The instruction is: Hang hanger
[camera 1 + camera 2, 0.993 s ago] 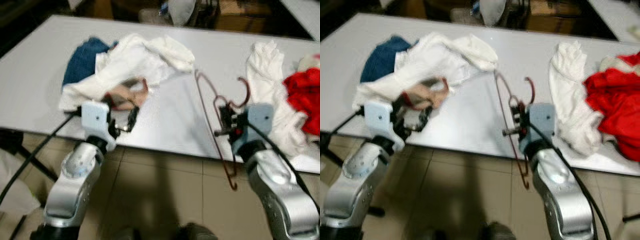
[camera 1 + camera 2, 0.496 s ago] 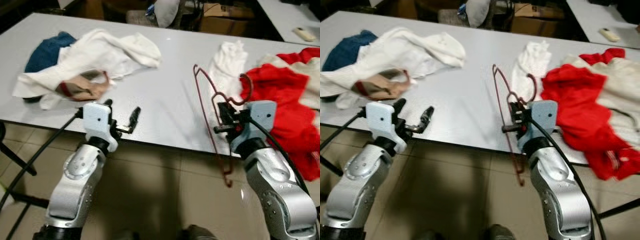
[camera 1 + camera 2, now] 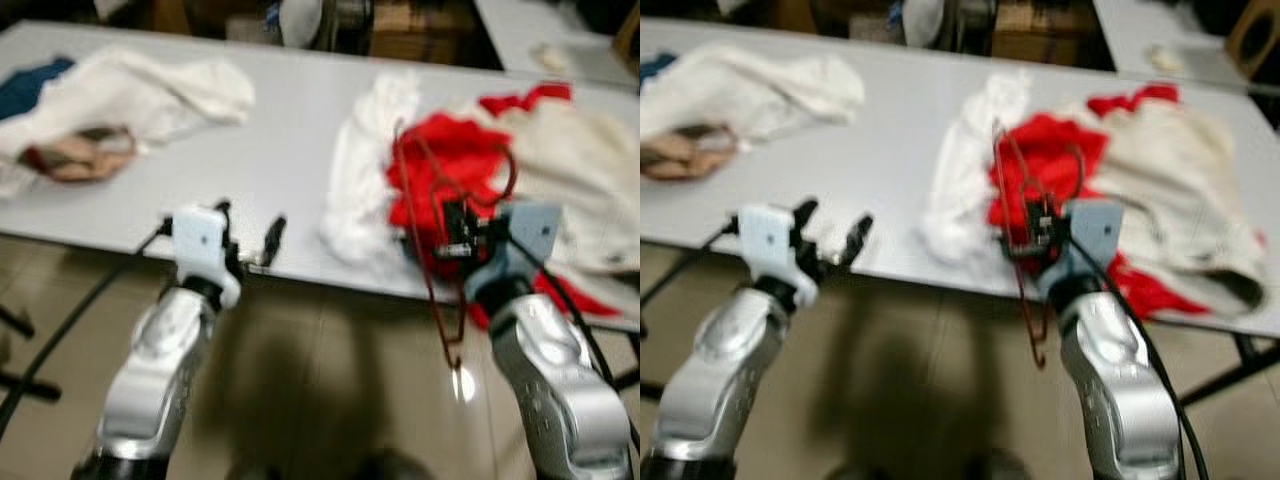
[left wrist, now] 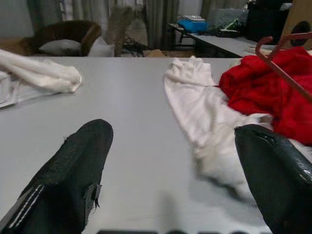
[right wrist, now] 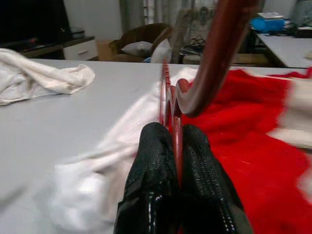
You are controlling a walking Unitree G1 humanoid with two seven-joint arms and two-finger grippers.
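Right claw: the right claw (image 5: 176,146) is pinching shut on the dark red hanger (image 3: 432,262), its two fingers pressed against the wire just below the hook.
Hanger: it is hanging upright from that grip at the near edge of the bench (image 3: 250,140), hook up and the long lower end dangling over the floor, in front of the red garment (image 3: 450,165).
Left claw: the left claw (image 4: 170,170) is standing wide open and holding nothing — it is hovering at the bench edge, near the white cloth (image 4: 204,117).
Progress: the hanger is already being carried, so the pick-up looks done; no rail or hook to hang it on is appearing in view, so the hanging itself is, by my judgement, still all ahead.
Change: the whole scene is sliding across the head views compared with a second ago — the camera is turning, bringing the red garment behind the hanger and pushing the white pile (image 3: 130,85) toward the far left. The grip on the hanger is looking the same throughout.
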